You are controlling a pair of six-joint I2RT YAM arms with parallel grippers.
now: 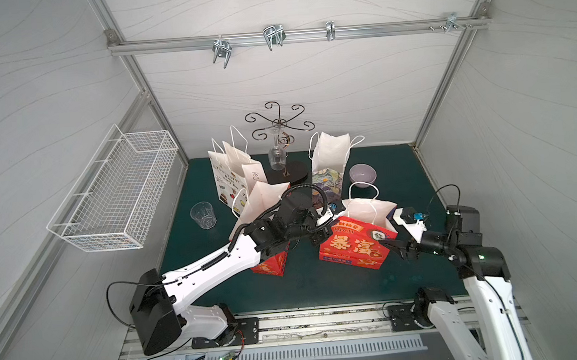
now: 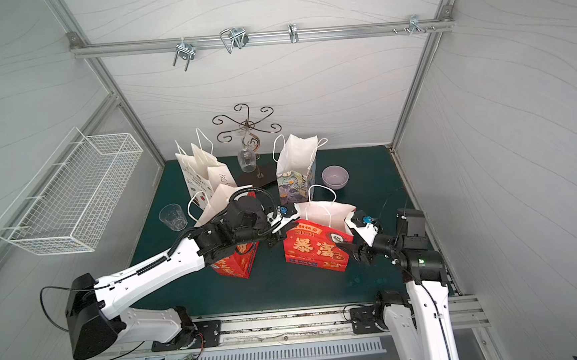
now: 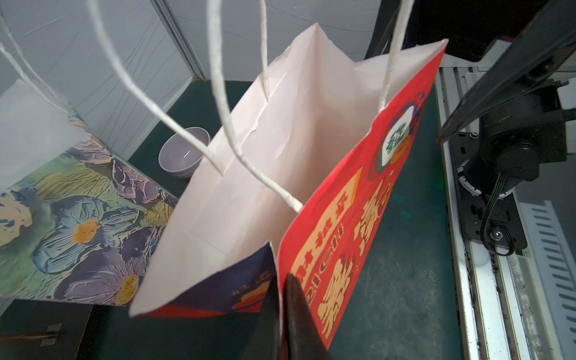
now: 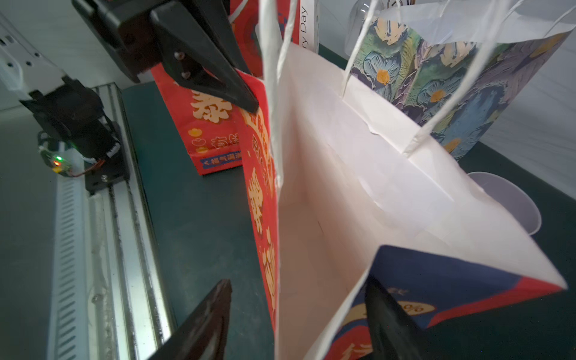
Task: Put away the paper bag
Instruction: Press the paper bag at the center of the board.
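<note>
In both top views the red paper bag with gold characters [image 1: 352, 247] stands upright and open on the dark green desk [image 1: 305, 287], near the front edge, between the two arms. The left fingers [image 1: 319, 238] meet one top corner of it. The right fingers [image 1: 390, 246] reach in at the opposite end.

The left wrist view shows the left fingers [image 3: 299, 318] pressed tight together with the rim corner pinched between them. The pale inside of the bag looks empty. Two white twisted-cord handles [image 3: 227, 118] arch above the mouth.

In the right wrist view the right fingers [image 4: 208, 318] stand wide apart on either side of the near corner, where the red face meets the navy side panel, and they grip nothing.

The bag is probably very light, thin-walled and easy to crease or tear. It looks firmest along the folded top rim and the corner creases. Matching pinches on the rim corners, or a hold on the cord handles, would likely carry it without crushing the walls.
</note>
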